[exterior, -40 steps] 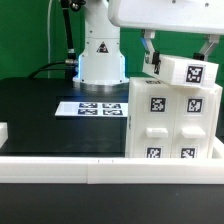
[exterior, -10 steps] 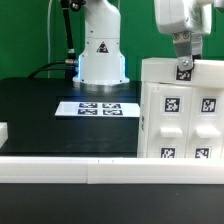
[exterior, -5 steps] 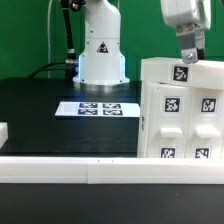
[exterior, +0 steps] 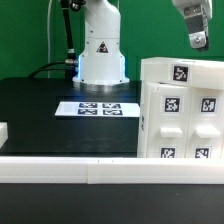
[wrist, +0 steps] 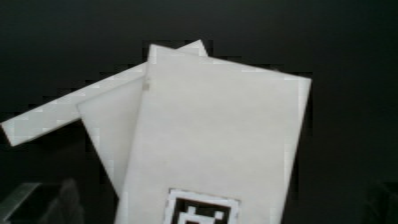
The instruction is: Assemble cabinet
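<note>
Tool [exterior: 198,40] lifts clear of the cabinet [exterior: 180,115] at the surface's [exterior: 60,110] right edge — apparently released, empty — top panel seemingly askew.

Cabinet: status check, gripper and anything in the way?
Gripper above the cabinet, clear of it, holding nothing seen. Cabinet upright on table. Marker board apart on the exterior view's left, nothing blocking.

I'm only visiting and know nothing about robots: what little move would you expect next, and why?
Probably more lifting, clear of the cabinet. The end effector hangs above its top, touching nothing that I can see; the wrist view shows only white panels below.
</note>
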You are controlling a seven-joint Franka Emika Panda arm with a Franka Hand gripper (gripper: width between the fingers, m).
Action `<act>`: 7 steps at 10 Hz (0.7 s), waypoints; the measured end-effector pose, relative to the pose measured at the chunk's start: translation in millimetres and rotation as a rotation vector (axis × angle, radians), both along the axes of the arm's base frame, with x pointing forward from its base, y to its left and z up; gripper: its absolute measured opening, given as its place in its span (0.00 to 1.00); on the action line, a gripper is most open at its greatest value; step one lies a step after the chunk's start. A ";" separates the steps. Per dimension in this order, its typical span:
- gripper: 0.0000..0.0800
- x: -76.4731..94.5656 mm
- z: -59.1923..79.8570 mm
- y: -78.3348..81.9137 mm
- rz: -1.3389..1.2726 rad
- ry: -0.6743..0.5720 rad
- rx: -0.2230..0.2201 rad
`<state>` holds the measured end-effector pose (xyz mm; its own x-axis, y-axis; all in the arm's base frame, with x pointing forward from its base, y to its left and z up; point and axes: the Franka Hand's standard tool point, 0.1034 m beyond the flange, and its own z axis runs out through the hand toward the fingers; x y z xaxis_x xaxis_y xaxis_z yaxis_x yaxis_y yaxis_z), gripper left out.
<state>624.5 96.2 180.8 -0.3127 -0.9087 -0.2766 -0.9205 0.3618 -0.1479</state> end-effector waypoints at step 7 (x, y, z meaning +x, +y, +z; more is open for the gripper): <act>1.00 -0.6 0.5 15.3 0.804 -0.073 -0.155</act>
<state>623.9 111.5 181.3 0.4642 -0.8769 -0.1243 -0.8758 -0.4336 -0.2118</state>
